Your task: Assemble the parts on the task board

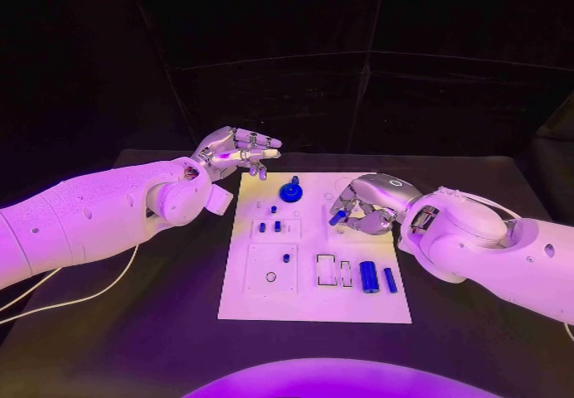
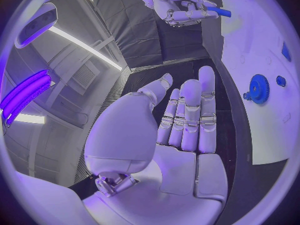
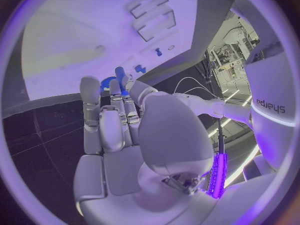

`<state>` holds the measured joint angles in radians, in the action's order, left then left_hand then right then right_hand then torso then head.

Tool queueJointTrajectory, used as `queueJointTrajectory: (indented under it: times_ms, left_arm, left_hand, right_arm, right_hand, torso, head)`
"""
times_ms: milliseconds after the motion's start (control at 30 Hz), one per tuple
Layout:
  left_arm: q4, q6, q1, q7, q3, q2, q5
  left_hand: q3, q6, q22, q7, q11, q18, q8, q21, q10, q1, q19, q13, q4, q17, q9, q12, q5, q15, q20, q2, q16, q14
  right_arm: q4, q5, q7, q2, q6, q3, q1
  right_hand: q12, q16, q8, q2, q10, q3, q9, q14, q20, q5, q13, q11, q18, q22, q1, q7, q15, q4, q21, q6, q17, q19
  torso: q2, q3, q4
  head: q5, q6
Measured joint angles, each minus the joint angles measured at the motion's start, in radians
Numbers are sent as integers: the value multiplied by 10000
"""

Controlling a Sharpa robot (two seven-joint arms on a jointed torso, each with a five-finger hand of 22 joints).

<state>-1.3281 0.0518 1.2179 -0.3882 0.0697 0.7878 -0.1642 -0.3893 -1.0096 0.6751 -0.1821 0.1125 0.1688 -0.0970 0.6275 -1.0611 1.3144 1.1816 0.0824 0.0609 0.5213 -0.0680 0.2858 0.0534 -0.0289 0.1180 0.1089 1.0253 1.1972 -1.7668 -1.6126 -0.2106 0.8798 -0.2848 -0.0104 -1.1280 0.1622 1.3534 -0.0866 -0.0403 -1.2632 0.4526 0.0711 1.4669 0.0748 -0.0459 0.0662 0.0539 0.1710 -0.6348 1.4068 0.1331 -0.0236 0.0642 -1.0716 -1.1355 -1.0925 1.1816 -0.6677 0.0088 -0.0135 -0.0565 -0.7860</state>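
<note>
The white task board point(image 1: 313, 294) lies in the middle of the table. My right hand point(image 1: 367, 206) hovers over its far right part and pinches a small blue peg point(image 1: 338, 217); the left wrist view shows that hand point(image 2: 180, 6) with the peg point(image 2: 219, 11) sticking out of its fingertips. My left hand point(image 1: 240, 149) is raised beyond the board's far left corner, its fingers point(image 2: 187, 120) stretched out with nothing in them. A blue gear point(image 1: 291, 192) stands on the board's far middle, between the two hands.
Small blue pieces point(image 1: 269, 225) sit in the board's left-middle part. A blue cylinder point(image 1: 368, 276) and a slim blue bar point(image 1: 390, 279) lie near the board's near right corner, beside two rectangular slots point(image 1: 327, 270). A white cable point(image 1: 72, 300) trails over the table at the left.
</note>
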Motion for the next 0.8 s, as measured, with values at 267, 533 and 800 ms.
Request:
queueJointTrajectory:
  times_ms: [267, 533, 800]
  left_arm:
    - [-13, -1, -1, 0, 0, 2, 0]
    - [-46, -3, -1, 0, 0, -38, 1]
    - [-55, -13, 0, -1, 0, -94, 1]
  left_hand:
    - [0, 0, 0, 0, 0, 0, 0, 0, 0, 0, 0, 0, 0, 0, 0, 0, 0, 0, 0, 0, 0, 0]
    - [0, 0, 1, 0, 0, 0, 0, 0, 0, 0, 0, 0, 0, 1, 0, 0, 0, 0, 0, 0, 0, 0]
    - [0, 0, -1, 0, 0, 1, 0, 0, 0, 0, 0, 0, 0, -7, 0, 0, 0, 0, 0, 0, 0, 0]
  right_arm:
    - [-311, 582, 313, -709, -28, 38, 9]
    - [102, 643, 701, -1839, 171, -8, 105]
    - [629, 374, 952, -2529, 706, -315, 301]
  right_hand:
    - [-115, 0, 65, -46, 37, 93, -9, 0, 39, 19, 2, 38, 0, 128, 37, 53, 0, 32, 0, 55, 125, -39]
    - [-195, 0, 66, -126, 72, 106, -45, 0, 76, 19, 11, 72, 0, 181, -43, 64, 1, 44, 0, 72, 165, -75]
    - [-250, -1, 94, -182, 72, 133, -45, 0, 124, 18, 13, 72, 0, 264, -99, 66, 1, 18, 39, 90, 252, -134]
  torso:
    - [-8, -3, -2]
    - [-12, -9, -29]
    - [-14, -15, -17]
  head:
    - [-53, -18]
    - [-102, -70]
    - [-201, -113]
